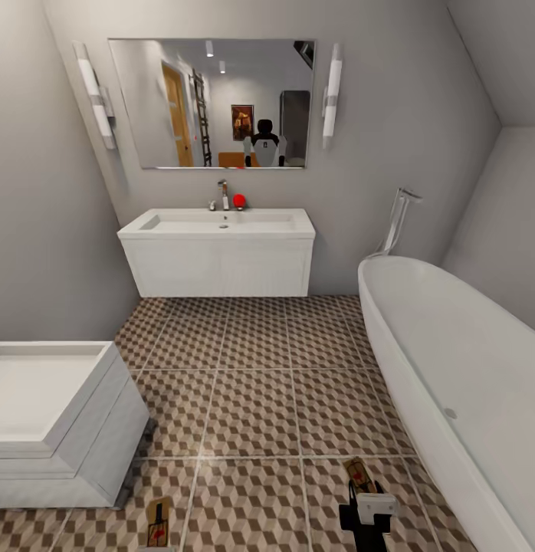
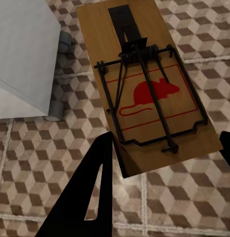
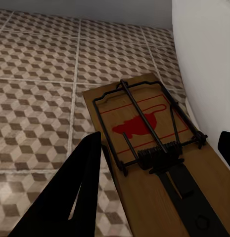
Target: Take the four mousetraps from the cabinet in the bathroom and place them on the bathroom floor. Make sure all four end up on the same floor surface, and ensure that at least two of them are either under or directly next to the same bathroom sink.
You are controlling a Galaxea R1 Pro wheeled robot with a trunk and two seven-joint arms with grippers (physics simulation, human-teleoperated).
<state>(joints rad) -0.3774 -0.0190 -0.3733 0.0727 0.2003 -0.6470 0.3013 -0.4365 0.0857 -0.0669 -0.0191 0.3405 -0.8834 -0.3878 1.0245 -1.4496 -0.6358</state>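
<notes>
I hold two mousetraps over the cube-patterned bathroom floor (image 1: 252, 383). One mousetrap (image 2: 149, 94), a brown board with a red mouse print and dark wire, sits between the fingers of my left gripper (image 2: 166, 143), which is shut on it; in the head view this mousetrap (image 1: 159, 521) is at the bottom left. My right gripper (image 1: 367, 512) is shut on the other mousetrap (image 1: 360, 475), seen close up as a mousetrap (image 3: 149, 148) in that gripper (image 3: 161, 140). The white sink (image 1: 221, 224) on its vanity stands ahead at the far wall. The cabinet is in view at the left.
The white bathtub (image 1: 451, 353) runs along the right, close to my right gripper. The white boxy cabinet (image 1: 53, 414) stands at the left beside my left gripper; its grey feet (image 2: 58, 49) rest on the tiles. A mirror (image 1: 214, 103) hangs above the sink.
</notes>
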